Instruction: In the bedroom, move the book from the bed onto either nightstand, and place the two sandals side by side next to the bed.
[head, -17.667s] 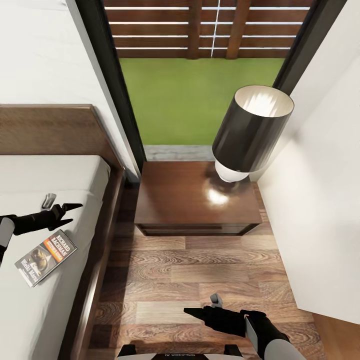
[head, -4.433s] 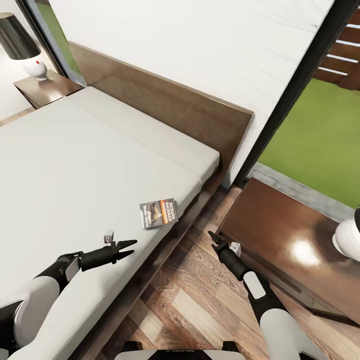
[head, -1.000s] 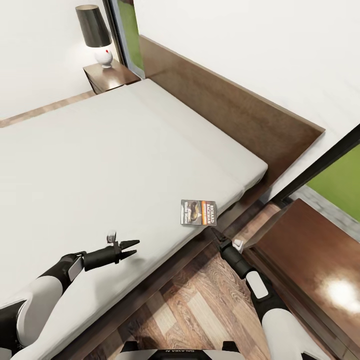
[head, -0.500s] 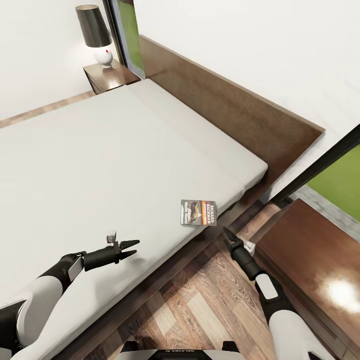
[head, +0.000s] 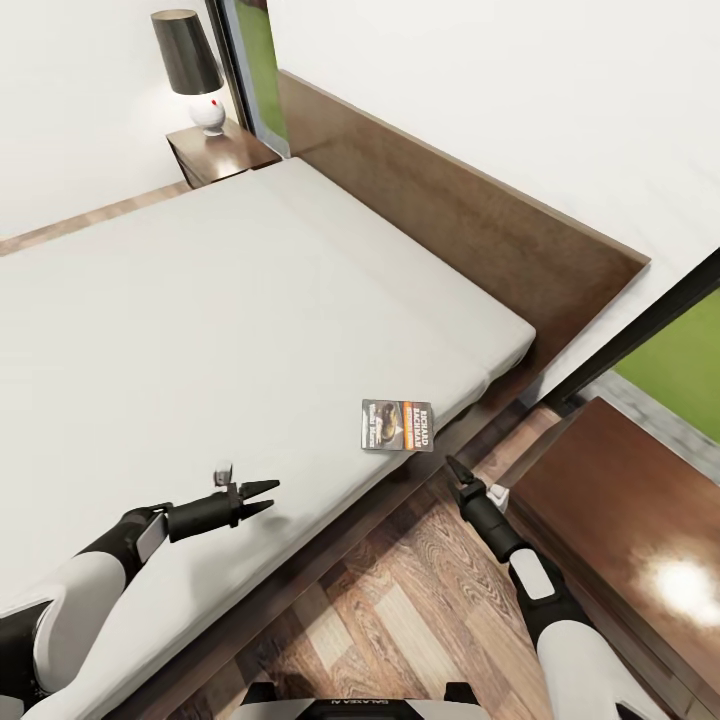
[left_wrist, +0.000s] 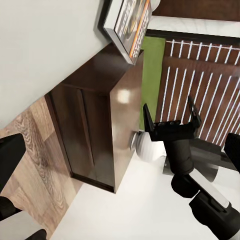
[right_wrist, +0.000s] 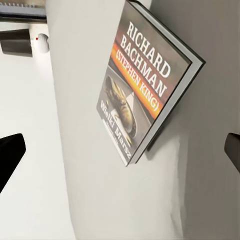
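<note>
The book (head: 397, 425), a dark paperback with an orange band, lies flat near the edge of the bed (head: 200, 330) on its pale mattress. My right gripper (head: 453, 468) hangs over the floor just beside the bed edge, a short way from the book and pointing at it. Its fingertips (right_wrist: 11, 150) stand wide apart, open, with the book (right_wrist: 145, 85) ahead between them. My left gripper (head: 265, 496) hovers open over the mattress, well to the left of the book. The sandals are out of view.
A glossy dark nightstand (head: 620, 510) stands right of the bed, close to my right arm. A second nightstand (head: 215, 155) with a black-shaded lamp (head: 190, 65) stands at the far side. The wood floor (head: 400, 610) runs between the bed and the near nightstand.
Over the last second my right gripper has drawn slightly back and to the right, away from the book. My left arm and the book have not moved.
</note>
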